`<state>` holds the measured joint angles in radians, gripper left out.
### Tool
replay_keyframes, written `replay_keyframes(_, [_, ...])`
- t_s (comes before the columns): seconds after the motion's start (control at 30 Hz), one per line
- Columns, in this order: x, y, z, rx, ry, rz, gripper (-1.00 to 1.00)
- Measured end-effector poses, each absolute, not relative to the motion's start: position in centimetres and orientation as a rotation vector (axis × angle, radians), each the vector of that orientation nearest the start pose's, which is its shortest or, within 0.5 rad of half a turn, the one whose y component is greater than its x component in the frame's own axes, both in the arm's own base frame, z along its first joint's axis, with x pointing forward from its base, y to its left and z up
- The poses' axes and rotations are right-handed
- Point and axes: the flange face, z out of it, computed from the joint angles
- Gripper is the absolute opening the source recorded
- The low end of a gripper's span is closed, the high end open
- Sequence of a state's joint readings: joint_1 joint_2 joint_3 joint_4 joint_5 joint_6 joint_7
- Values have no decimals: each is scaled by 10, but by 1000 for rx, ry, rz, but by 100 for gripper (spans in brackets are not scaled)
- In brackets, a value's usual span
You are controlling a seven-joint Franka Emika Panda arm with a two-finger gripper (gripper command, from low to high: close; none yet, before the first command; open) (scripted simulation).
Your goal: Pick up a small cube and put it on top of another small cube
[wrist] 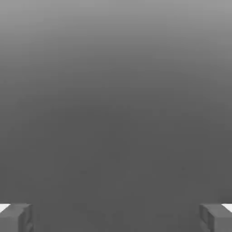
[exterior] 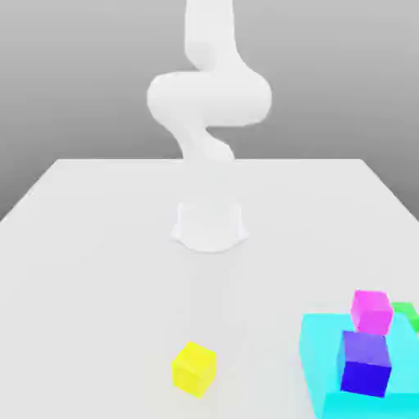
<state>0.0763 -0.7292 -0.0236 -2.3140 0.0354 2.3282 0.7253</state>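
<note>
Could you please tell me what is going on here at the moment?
The robot arm is holding nothing; its jaws stand wide open in the hand view. Its job is to stack one small cube on another. The yellow cube sits alone on the table, while the blue cube and the magenta cube appear by the cyan block, with a green one behind.

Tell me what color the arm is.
White; the arm shows best in the exterior view.
</note>
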Motion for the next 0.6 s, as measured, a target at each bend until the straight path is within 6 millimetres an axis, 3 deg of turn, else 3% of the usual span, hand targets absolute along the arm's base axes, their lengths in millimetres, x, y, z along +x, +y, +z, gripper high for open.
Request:
replay_keyframes(0.13, [410,54,629,-2604,674,-777,0])
replay_keyframes(0.3, [438,110,559,-2701,403,-605,0])
replay_keyframes(0.43, [447,158,501,-2765,185,-478,0])
replay_keyframes(0.6, [440,217,426,-2828,-92,-335,0])
